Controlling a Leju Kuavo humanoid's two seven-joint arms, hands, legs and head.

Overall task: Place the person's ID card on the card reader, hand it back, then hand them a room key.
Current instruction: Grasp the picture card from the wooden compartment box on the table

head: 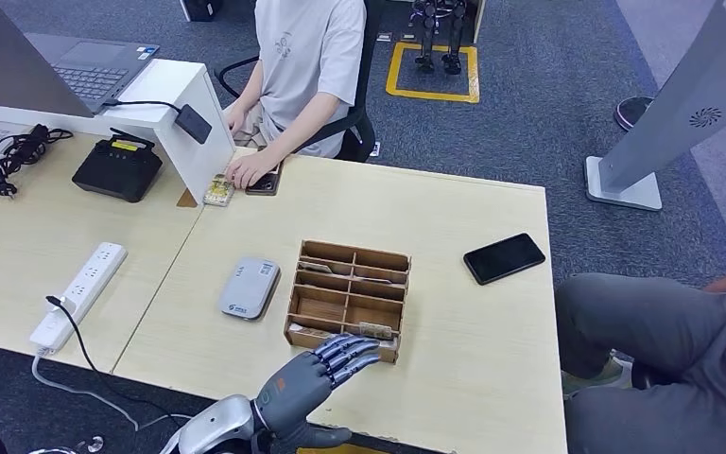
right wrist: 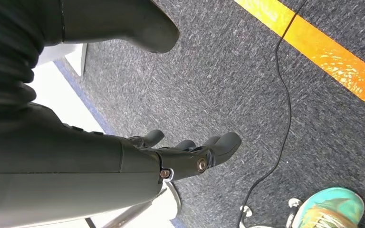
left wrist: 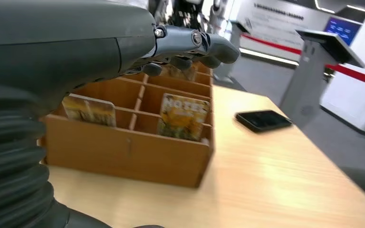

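Note:
My left hand (head: pixel 317 374) reaches in over the table's front edge, its fingers stretched apart above the front row of the wooden compartment box (head: pixel 350 293) and holding nothing. In the left wrist view the fingers (left wrist: pixel 195 45) hover over the box (left wrist: pixel 123 147), where yellow-printed key cards (left wrist: pixel 185 116) stand in the front compartments. The grey card reader (head: pixel 249 287) lies left of the box. A small card (head: pixel 218 190) lies at the far edge under the seated person's hand (head: pixel 250 168). My right hand (right wrist: pixel 171 156) hangs over the carpet, its fingers loose and empty.
A black phone (head: pixel 503 257) lies on the table right of the box. A white power strip (head: pixel 80 293), a black device (head: pixel 118 165) and a laptop stand on the left desk. A second person in grey trousers (head: pixel 652 350) sits at the right. A grey kiosk (head: pixel 681 104) stands behind.

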